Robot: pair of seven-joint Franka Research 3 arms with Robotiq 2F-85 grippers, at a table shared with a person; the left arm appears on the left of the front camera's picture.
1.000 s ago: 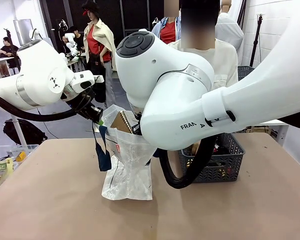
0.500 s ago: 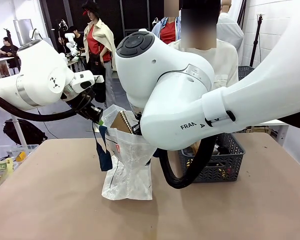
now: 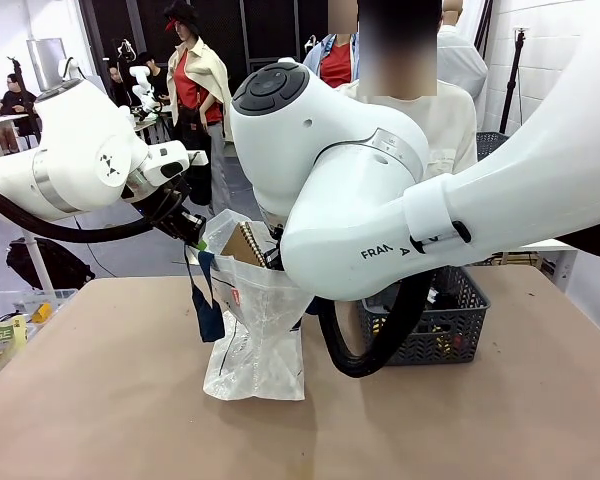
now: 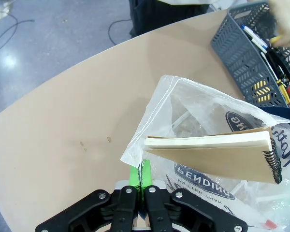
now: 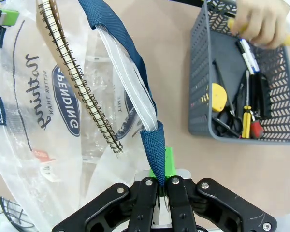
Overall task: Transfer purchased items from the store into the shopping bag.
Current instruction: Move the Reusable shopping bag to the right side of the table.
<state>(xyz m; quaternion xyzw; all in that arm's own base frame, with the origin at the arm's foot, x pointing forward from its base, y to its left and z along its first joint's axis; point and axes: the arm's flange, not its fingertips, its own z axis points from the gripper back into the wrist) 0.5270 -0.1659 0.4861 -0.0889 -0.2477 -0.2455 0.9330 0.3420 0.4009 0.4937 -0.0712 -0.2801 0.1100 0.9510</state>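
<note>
Tan counter (image 3: 110,420) carries the shopping bag (image 3: 255,345), upright: thin, limp, slippery plastic, probably best held at rim or strap. A stiff spiral notebook (image 4: 212,157) leans inside. Left pincer (image 4: 141,170) pinches the rim; right pincer (image 5: 162,170) pinches the navy strap (image 5: 152,142).

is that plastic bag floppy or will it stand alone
Likely floppy: the shopping bag is thin crinkled film, its rim pinched by the left claw, a strap by the right claw. Released, it would probably slump, tipping the notebook.
</note>
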